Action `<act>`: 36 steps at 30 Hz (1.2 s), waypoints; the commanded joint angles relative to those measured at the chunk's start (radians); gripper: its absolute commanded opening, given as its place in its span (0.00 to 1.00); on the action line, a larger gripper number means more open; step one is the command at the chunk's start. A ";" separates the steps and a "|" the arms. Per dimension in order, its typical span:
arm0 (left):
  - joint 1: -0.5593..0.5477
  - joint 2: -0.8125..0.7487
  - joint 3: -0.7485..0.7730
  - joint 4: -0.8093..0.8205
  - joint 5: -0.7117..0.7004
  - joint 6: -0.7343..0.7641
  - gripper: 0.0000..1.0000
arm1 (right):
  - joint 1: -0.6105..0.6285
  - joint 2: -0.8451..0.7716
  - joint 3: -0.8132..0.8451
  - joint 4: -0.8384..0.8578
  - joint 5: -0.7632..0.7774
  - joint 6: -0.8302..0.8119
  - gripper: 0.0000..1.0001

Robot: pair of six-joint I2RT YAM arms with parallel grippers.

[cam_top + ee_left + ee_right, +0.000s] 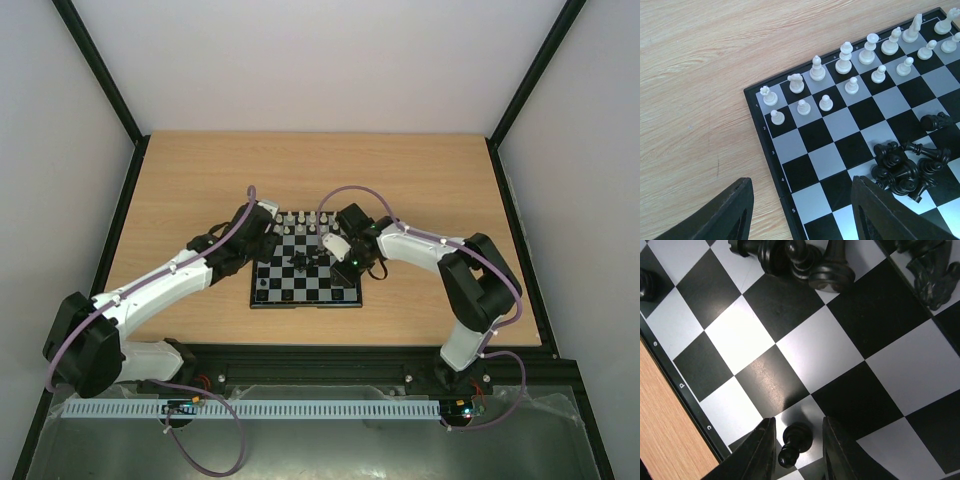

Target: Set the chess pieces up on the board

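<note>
The board (300, 292) lies mid-table. White chess pieces (845, 57) stand in two rows along its far edge. A pile of black chess pieces (902, 170) lies toppled near the board's middle and also shows in the right wrist view (805, 260). My right gripper (797, 450) is open, a finger on each side of an upright black pawn (796, 440) on a pale square, with small gaps to both. My left gripper (802, 210) is open and empty over the board's left edge, its right finger (880, 215) next to the black pile.
A lone black piece (262, 285) stands near the board's front left corner. Another black piece (935, 270) lies apart from the pile. Bare wooden table (180, 190) surrounds the board, inside a dark frame with white walls.
</note>
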 commanded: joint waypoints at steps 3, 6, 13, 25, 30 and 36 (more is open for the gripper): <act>0.009 0.015 0.026 -0.015 0.010 -0.007 0.55 | -0.006 -0.050 0.058 -0.070 -0.019 0.012 0.30; 0.011 0.024 0.027 -0.015 0.015 -0.007 0.55 | -0.036 -0.084 0.079 -0.088 -0.052 0.018 0.31; 0.011 0.066 0.040 -0.017 0.114 -0.005 0.53 | -0.137 -0.195 0.019 -0.077 -0.121 0.042 0.32; -0.112 0.283 0.158 -0.113 0.195 -0.057 0.39 | -0.183 -0.429 -0.132 0.011 0.020 0.052 0.33; -0.121 0.368 0.192 -0.128 0.183 -0.082 0.35 | -0.196 -0.463 -0.170 0.037 0.022 0.048 0.33; -0.130 0.435 0.239 -0.143 0.152 -0.092 0.31 | -0.197 -0.456 -0.180 0.042 0.025 0.036 0.33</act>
